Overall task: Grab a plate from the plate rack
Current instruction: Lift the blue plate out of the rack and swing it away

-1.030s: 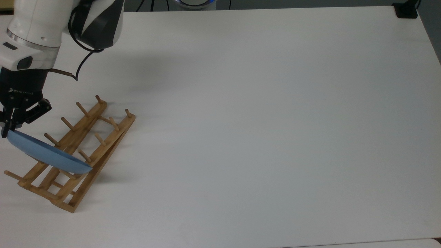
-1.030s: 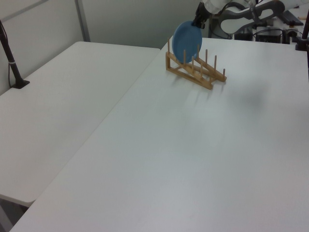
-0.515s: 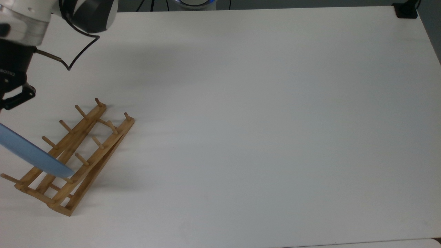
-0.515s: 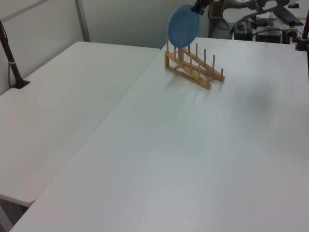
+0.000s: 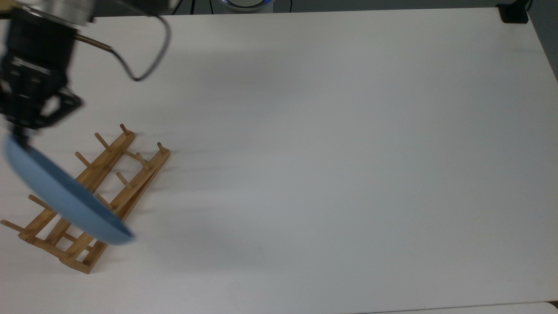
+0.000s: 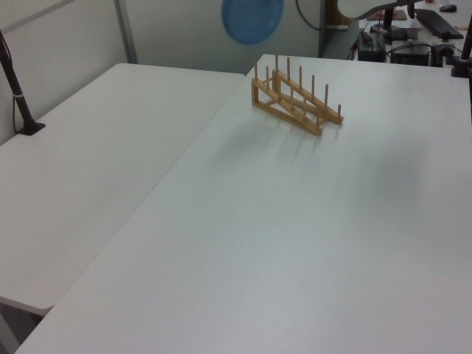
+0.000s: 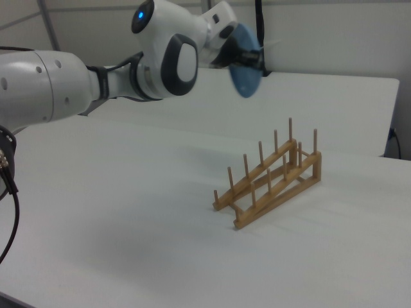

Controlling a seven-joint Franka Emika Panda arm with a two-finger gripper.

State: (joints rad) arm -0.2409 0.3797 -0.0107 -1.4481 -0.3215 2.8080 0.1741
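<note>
I count one plate (image 5: pixel 65 196), one plate rack (image 5: pixel 93 196), one gripper (image 5: pixel 19 135). Gripper is clamped on the plate's rim; plate hangs in the air above the rack, clear of the pegs. Rack sits near the desk (image 5: pixel 327 152) edge on the top view's left. Right view adds the arm (image 7: pixel 77 77).

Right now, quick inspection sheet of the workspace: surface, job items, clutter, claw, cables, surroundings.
Surface: white table, bare apart from the rack.
Job's things: plate held in the air, clear above the plate rack; rack stands on the table with no dish among its pegs.
Clutter: nothing seen.
Grippers: claw grips the plate at its rim, in the top view's upper left.
Cables: black cable loops from the wrist over the table.
Surroundings: second white table alongside; black post on it.
</note>
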